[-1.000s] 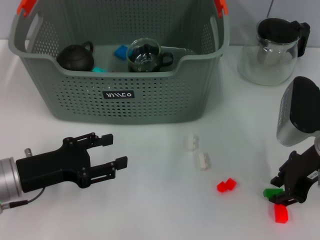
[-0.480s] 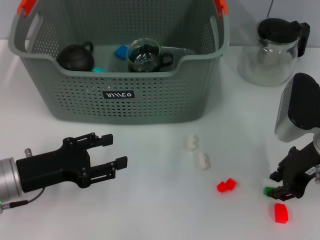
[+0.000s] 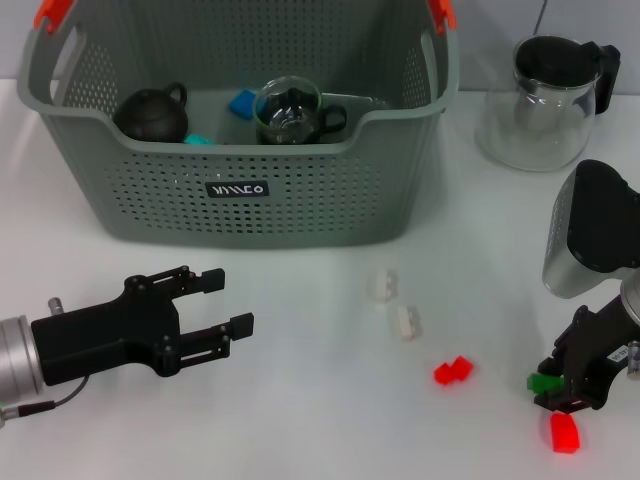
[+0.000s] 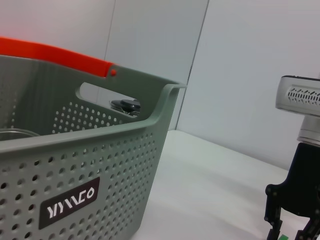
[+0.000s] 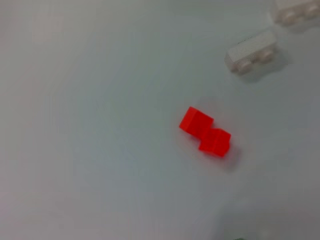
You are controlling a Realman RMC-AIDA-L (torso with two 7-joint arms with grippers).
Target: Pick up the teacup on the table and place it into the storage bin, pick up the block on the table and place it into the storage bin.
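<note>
While the storage bin (image 3: 240, 190) at the back of the desk (image 3: 320, 420) already holds a glass teacup (image 3: 290, 110), a black teapot (image 3: 152, 113) and blue pieces, the block step looks to be the one in hand. Parked at the near left, the left gripper (image 3: 222, 301) has its fingers spread wide and holds nothing. Low at the near right, the right gripper (image 3: 562, 391) is part open around a green block (image 3: 543, 382), just above a red block (image 3: 563, 432). Two white blocks (image 3: 392, 304) and a red pair (image 3: 453, 371) lie loose mid-desk. Next, I judge, comes a close on the block, a lift clear of the desk and a carry over the bin's rim.
</note>
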